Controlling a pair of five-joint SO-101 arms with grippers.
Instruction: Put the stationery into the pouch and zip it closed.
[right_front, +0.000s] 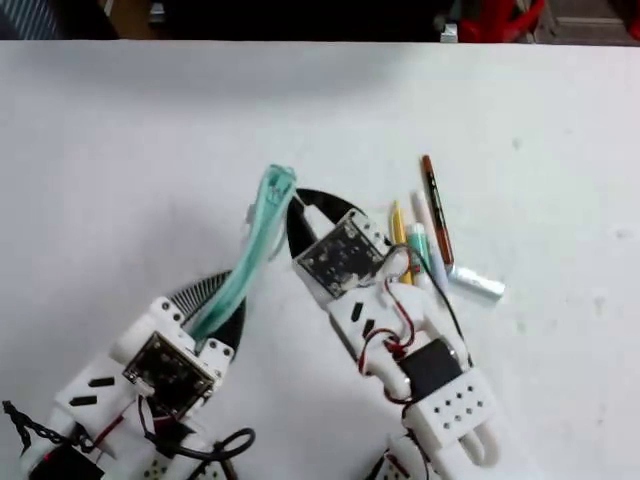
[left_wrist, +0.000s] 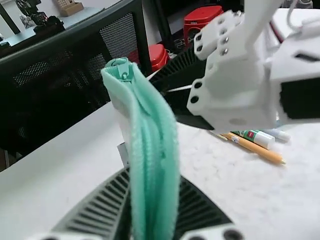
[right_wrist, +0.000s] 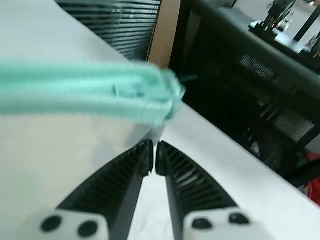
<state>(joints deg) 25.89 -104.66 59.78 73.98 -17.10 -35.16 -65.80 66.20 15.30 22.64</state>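
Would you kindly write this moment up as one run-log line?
left gripper: shut on pouch, raised | right gripper: shut near pouch's far end | stationery: on table, outside pouch

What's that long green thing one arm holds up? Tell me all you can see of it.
It is a slim mint-green pouch of soft, mesh-like fabric, with a zip along its upper edge and the slider at its far end. It is held on edge, far end raised. The left tool clamps its near end between black ribbed fingers. The right tool, tips shut, sits just under the far end; whether it touches the pouch is unclear.
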